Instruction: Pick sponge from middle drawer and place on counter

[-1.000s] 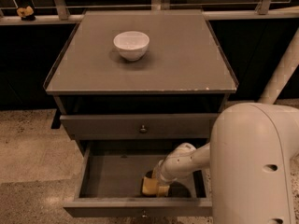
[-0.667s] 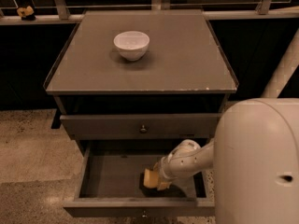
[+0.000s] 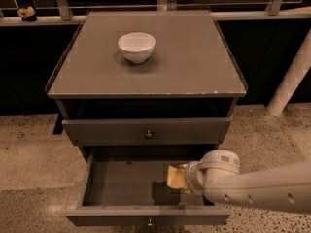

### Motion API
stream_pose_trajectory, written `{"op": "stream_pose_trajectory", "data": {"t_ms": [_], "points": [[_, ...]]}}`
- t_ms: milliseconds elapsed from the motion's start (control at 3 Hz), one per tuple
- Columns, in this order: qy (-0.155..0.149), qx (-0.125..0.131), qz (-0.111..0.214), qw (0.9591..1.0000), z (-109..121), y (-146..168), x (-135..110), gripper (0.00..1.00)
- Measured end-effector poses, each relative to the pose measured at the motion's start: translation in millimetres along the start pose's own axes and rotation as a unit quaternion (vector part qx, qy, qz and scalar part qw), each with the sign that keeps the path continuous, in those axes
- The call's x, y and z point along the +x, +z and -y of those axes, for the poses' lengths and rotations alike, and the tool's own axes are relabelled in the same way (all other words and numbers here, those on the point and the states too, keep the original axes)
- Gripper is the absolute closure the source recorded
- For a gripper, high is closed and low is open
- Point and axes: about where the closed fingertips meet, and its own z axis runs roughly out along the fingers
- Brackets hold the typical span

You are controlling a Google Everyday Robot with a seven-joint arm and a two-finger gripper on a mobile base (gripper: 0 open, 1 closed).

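The middle drawer (image 3: 121,183) is pulled open below the shut top drawer front (image 3: 146,130). My gripper (image 3: 179,177) reaches in from the right, over the right part of the drawer floor. It is shut on the sponge (image 3: 174,176), a pale-yellow slab held a little above the dark floor, with its shadow beneath it. The wrist hides the fingers. The counter (image 3: 184,67) is the grey cabinet top above.
A white bowl (image 3: 136,46) stands on the counter's back left part. My white arm (image 3: 262,188) crosses the drawer's right front corner. A pale post (image 3: 291,76) stands right of the cabinet. Speckled floor lies on both sides.
The gripper has risen a little and shifted right with the sponge, which has left the drawer floor. The bulky arm body has drawn back toward the lower right.
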Motion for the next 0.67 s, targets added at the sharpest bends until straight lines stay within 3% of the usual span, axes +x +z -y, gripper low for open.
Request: {"op": "stream_pose_trajectory", "data": {"t_ms": [333,667], "points": [[-0.016,0.058,-0.053,0.9968,-1.0,-72.7,6.7,1.00],[-0.033,0.121,-0.087,0.9883,1.8,-134.4,-13.6,1.00]]}}
